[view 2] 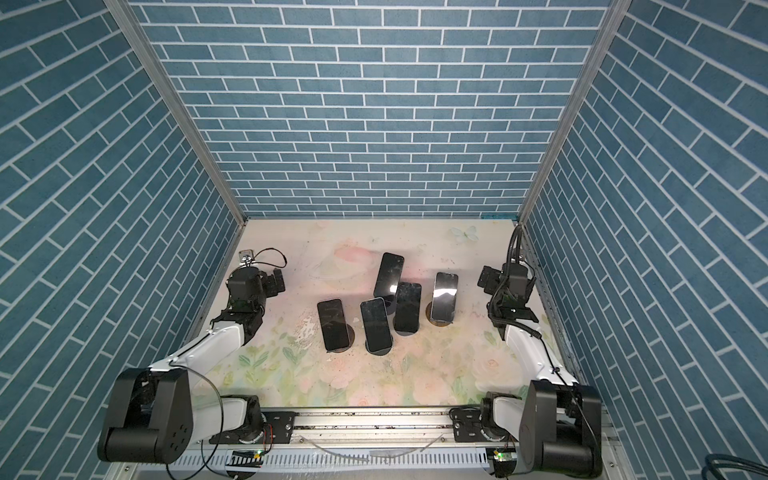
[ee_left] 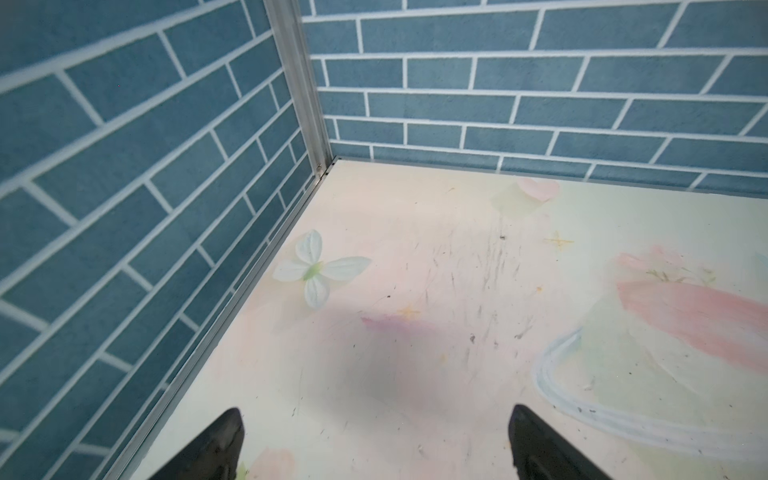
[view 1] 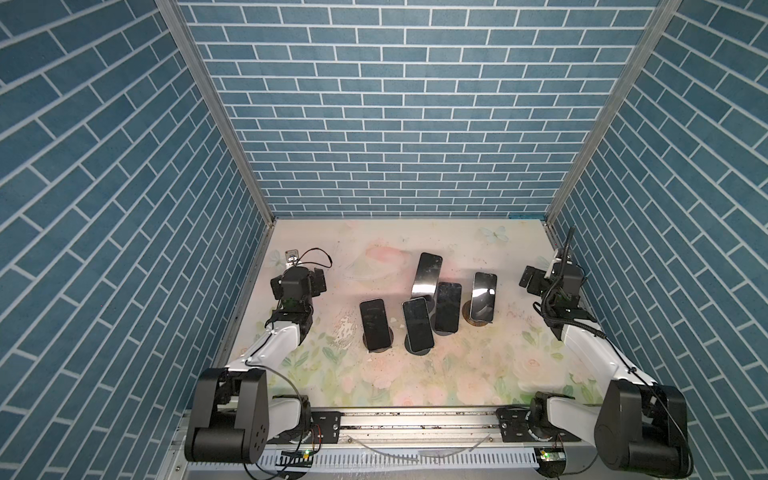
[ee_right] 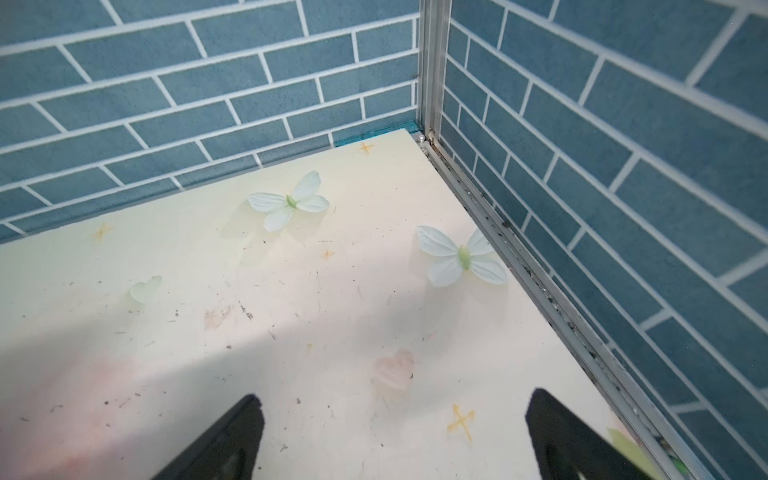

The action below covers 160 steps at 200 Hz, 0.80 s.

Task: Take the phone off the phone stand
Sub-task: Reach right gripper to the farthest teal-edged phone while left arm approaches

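Several dark-screened phones lean upright on round-based phone stands at the middle of the floral table in both top views. The nearest left phone (view 1: 375, 324) (view 2: 332, 324) rests on a black stand (view 1: 381, 348). The far right phone (view 1: 483, 296) sits on a brownish stand (view 1: 478, 321). My left gripper (view 1: 319, 280) (ee_left: 376, 440) hangs open by the left wall, well left of the phones. Over by the right wall, right of the phones, my right gripper (view 1: 528, 282) (ee_right: 392, 432) is open too. Both wrist views show only bare table between the fingertips, with no phone in them.
Blue brick-pattern walls (view 1: 395, 124) enclose the table on three sides, with metal rails along the edges. Butterfly prints (ee_right: 291, 201) mark the table (view 1: 457, 374). The arm bases and a rail (view 1: 415, 419) run along the front edge.
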Each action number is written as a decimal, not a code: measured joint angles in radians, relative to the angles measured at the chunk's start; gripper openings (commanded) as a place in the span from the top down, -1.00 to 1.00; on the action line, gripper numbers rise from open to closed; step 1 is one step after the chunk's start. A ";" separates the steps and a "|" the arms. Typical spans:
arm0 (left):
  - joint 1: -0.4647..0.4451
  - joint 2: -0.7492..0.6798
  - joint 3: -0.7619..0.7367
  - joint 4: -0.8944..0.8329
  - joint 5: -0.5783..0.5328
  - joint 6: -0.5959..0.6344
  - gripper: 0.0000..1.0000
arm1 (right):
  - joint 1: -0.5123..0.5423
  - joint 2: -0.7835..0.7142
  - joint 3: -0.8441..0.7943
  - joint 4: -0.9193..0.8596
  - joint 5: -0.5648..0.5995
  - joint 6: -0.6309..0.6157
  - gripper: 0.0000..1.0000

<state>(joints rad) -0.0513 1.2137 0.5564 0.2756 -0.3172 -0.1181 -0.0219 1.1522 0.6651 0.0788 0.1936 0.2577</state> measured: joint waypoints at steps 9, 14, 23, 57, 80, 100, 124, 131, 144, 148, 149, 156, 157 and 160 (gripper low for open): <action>0.000 -0.026 0.007 -0.065 -0.007 -0.034 -0.99 | 0.008 -0.008 0.034 -0.074 0.005 0.030 -0.99; -0.001 -0.042 0.013 -0.106 -0.007 -0.055 -0.99 | 0.014 -0.012 0.055 -0.120 0.006 0.048 -0.98; -0.002 -0.067 0.027 -0.174 -0.005 -0.095 -0.99 | 0.024 -0.017 0.088 -0.194 0.008 0.079 -0.99; -0.011 -0.148 0.079 -0.368 0.068 -0.224 -0.99 | 0.102 -0.024 0.185 -0.427 0.013 0.148 -0.98; -0.030 -0.215 0.081 -0.451 0.134 -0.277 -0.99 | 0.163 -0.025 0.233 -0.531 0.000 0.163 -0.98; -0.062 -0.276 0.082 -0.513 0.180 -0.295 -0.99 | 0.194 -0.026 0.260 -0.589 -0.025 0.169 -0.99; -0.093 -0.338 0.090 -0.567 0.237 -0.301 -0.99 | 0.219 -0.023 0.277 -0.625 -0.055 0.192 -0.99; -0.100 -0.354 0.093 -0.576 0.256 -0.304 -0.99 | 0.229 -0.019 0.278 -0.629 -0.063 0.196 -0.98; -0.112 -0.380 0.096 -0.591 0.288 -0.309 -0.99 | 0.253 -0.009 0.278 -0.634 -0.079 0.207 -0.99; -0.116 -0.387 0.096 -0.595 0.296 -0.311 -0.99 | 0.261 -0.004 0.278 -0.634 -0.083 0.210 -0.98; -0.117 -0.388 0.096 -0.595 0.298 -0.311 -0.99 | 0.262 -0.003 0.278 -0.634 -0.083 0.210 -0.98; -0.126 -0.397 0.096 -0.602 0.311 -0.313 -0.99 | 0.277 0.007 0.280 -0.634 -0.092 0.211 -0.98; -0.127 -0.399 0.096 -0.603 0.314 -0.313 -0.99 | 0.278 0.008 0.280 -0.634 -0.093 0.212 -0.98; -0.132 -0.403 0.096 -0.605 0.320 -0.314 -0.99 | 0.286 0.015 0.280 -0.634 -0.097 0.214 -0.99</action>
<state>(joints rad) -0.1833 0.8108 0.6521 -0.3298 0.0025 -0.4320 0.2638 1.1671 0.9455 -0.5552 0.0971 0.4717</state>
